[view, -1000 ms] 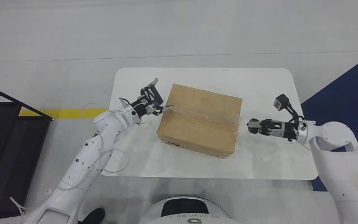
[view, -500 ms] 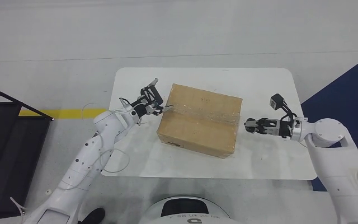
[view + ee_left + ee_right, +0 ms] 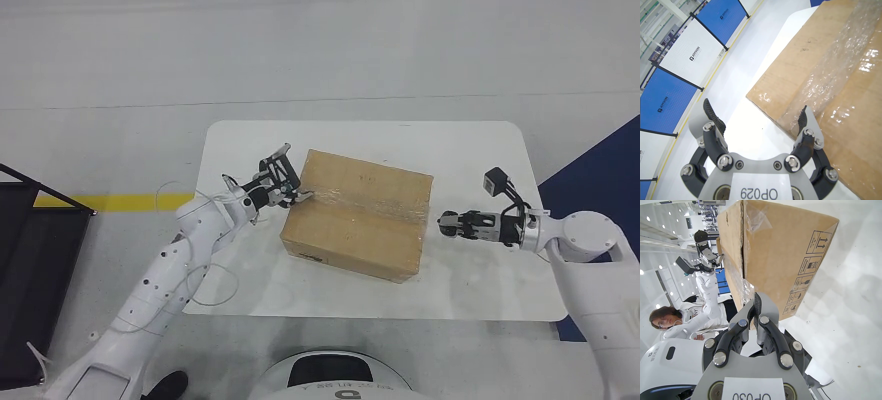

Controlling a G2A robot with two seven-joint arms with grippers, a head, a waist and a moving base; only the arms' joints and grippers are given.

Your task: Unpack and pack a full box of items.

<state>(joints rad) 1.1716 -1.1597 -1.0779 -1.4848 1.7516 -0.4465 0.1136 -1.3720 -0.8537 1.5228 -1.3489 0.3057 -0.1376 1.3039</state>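
At box edge, left end effector

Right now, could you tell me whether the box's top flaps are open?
No, the top flaps of the box lie shut, with clear tape along the seam.

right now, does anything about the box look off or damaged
The box sits skewed to the table's edges. The clear tape along its top seam is crumpled, with loose ends lifting at both end faces.
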